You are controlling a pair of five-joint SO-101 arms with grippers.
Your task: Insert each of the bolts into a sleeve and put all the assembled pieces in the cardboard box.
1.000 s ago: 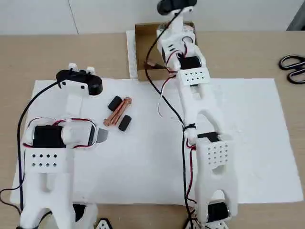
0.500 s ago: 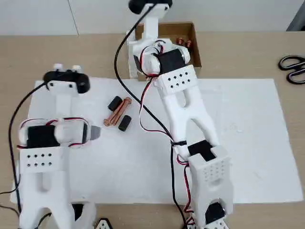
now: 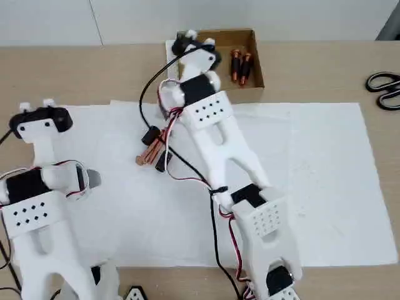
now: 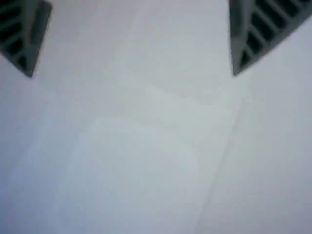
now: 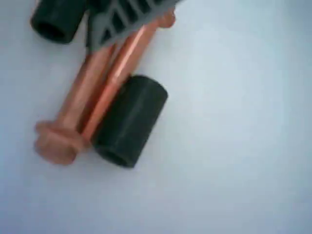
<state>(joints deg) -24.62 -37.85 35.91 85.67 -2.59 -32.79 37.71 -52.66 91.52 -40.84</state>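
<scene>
White foam sheeting (image 3: pixel 312 162) is bearing two loose bolts (image 3: pixel 153 152) and two sleeves (image 3: pixel 150 135) near the cardboard box (image 3: pixel 253 87), which is holding two assembled pieces (image 3: pixel 240 65). By my judgement half the work is remaining. Away from the box, the left gripper (image 4: pixel 131 53) is gaping apart. I cannot tell the state of the right gripper (image 5: pixel 129 19), which is hovering over the bolts.

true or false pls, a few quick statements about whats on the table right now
1. Two assembled pieces lie in the cardboard box. True.
2. Every sleeve is already on a bolt. False: two black sleeves lie loose beside two bare bolts on the white sheet.
3. The left gripper is holding a bolt. False: it is open and empty over the white sheet.
4. The scissors lie on the bare table, off the white sheet. True.
</scene>
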